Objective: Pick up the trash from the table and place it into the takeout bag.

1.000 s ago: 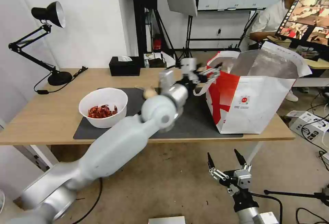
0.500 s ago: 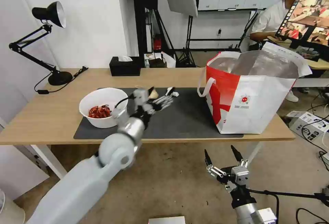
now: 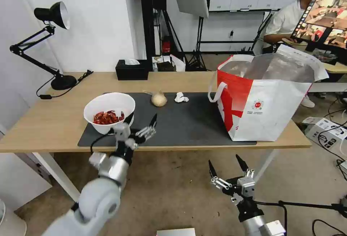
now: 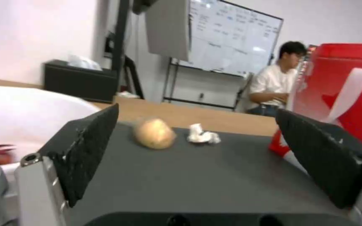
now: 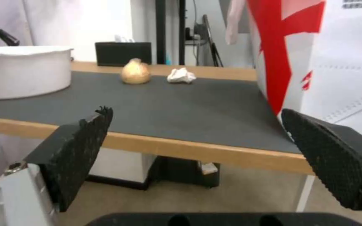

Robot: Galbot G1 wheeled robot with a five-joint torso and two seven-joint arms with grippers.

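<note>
The left gripper (image 3: 141, 120) hangs at the near edge of the table (image 3: 50, 120), its two black fingers spread apart with nothing between them, just beside the white bowl (image 3: 109, 111). From its own wrist camera the bowl (image 4: 26, 110) is cut off by the frame edge and partly hidden behind one finger (image 4: 91, 147), with only a blurred trace of red shells showing low down. In the head view the red crayfish shells (image 3: 106, 117) lie heaped in the bowl, whose near wall is partly covered by the gripper.

Farther across the dark grey mat (image 3: 188, 120) sits the small cream-coloured onion, and just to its right, apart from it, the crumpled white tissue (image 3: 181, 97). At the right end of the mat stands the takeout bag (image 3: 267, 109), mouth open and foil lining showing; what lies inside is too dim to make out. One white loop handle (image 3: 214, 90) droops over its left side.

The right gripper (image 3: 227, 165) is held low, in front of and below the table edge, fingers wide apart and empty. Its wrist camera looks along the mat at the tissue (image 5: 181, 75) and the onion, with the takeout bag (image 5: 336, 62) cropped at the side.

A black tissue box (image 3: 132, 69) sits at the far edge, and a black desk lamp (image 3: 50, 41) at the far left.
</note>
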